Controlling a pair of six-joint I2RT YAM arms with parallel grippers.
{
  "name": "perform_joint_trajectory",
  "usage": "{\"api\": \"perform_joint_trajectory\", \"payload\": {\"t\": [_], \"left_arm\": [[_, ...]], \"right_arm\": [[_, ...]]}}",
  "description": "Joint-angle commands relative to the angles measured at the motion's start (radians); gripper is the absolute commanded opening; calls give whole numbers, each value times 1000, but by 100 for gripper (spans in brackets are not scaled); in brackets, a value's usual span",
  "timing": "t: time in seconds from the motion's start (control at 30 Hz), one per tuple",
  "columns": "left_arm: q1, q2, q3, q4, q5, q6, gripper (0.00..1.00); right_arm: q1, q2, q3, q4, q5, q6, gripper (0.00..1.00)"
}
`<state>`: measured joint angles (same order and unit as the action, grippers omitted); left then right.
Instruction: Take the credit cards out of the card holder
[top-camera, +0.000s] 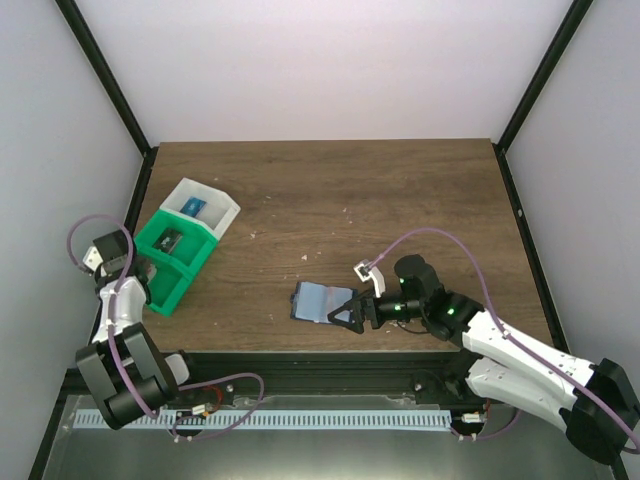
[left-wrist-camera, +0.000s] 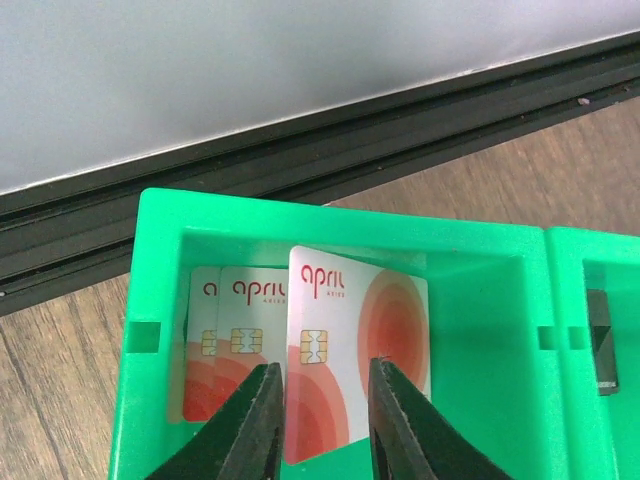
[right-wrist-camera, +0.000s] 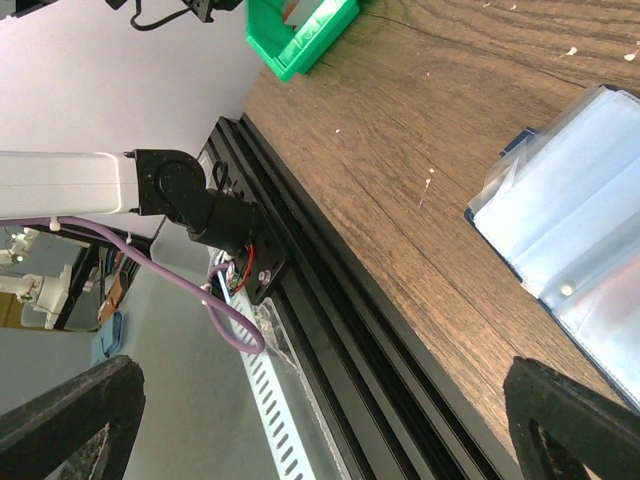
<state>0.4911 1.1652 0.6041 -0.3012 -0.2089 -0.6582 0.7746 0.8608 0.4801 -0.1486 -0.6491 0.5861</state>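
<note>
Three credit cards (left-wrist-camera: 350, 340), pale with red-orange rings, lean inside the near compartment of the green bin (left-wrist-camera: 300, 210). My left gripper (left-wrist-camera: 323, 366) hangs over that compartment (top-camera: 148, 272), its fingers apart on either side of the front card and not pinching it. The card holder (top-camera: 318, 300) lies open on the table near the front edge; its pale blue sleeves (right-wrist-camera: 570, 240) show in the right wrist view. My right gripper (top-camera: 338, 312) stands wide open at the holder's right end (right-wrist-camera: 320, 375), with nothing between its fingers.
The green bin (top-camera: 175, 262) sits at the table's left, joined to a white bin (top-camera: 205, 207) behind it, and both hold small dark items. A black rail (right-wrist-camera: 330, 300) runs along the table's front edge. Dark frame posts stand at the back corners.
</note>
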Motion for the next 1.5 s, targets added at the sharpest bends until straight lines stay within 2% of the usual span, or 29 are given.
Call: {"api": "perform_joint_trajectory", "payload": {"t": [0.0, 0.07, 0.23, 0.4, 0.5, 0.6, 0.83, 1.0, 1.1, 1.27, 1.47], "left_arm": [[5, -10, 50, -39, -17, -18, 29], [4, -27, 54, -46, -10, -22, 32], [5, -81, 52, -61, -8, -12, 51], [5, -109, 67, -77, 18, 2, 55], [4, -136, 96, -83, 133, 65, 64], [4, -168, 97, -62, 266, 117, 78], [-10, -176, 89, -38, 587, 141, 92], [-75, -132, 89, -8, 750, 146, 94], [-165, -112, 95, 1, 811, 166, 90], [-308, -139, 51, 20, 850, 156, 79], [-504, -194, -33, 106, 902, 92, 60]], "right_arm": [[-2, -5, 13, 1, 16, -12, 100], [-2, -1, 12, 2, 15, -12, 100], [-1, 2, 18, -15, 23, -18, 100], [-1, 1, 13, -5, 30, -6, 100], [-1, 11, 8, -9, 47, 13, 100], [-1, 25, 25, -40, 84, 36, 100], [-2, 98, 73, -136, 212, 85, 100], [-2, 147, 85, -174, 278, 148, 100], [-2, 160, 82, -184, 330, 176, 100], [-2, 146, 54, -156, 370, 199, 100], [-2, 137, 46, -135, 411, 229, 100]]}}
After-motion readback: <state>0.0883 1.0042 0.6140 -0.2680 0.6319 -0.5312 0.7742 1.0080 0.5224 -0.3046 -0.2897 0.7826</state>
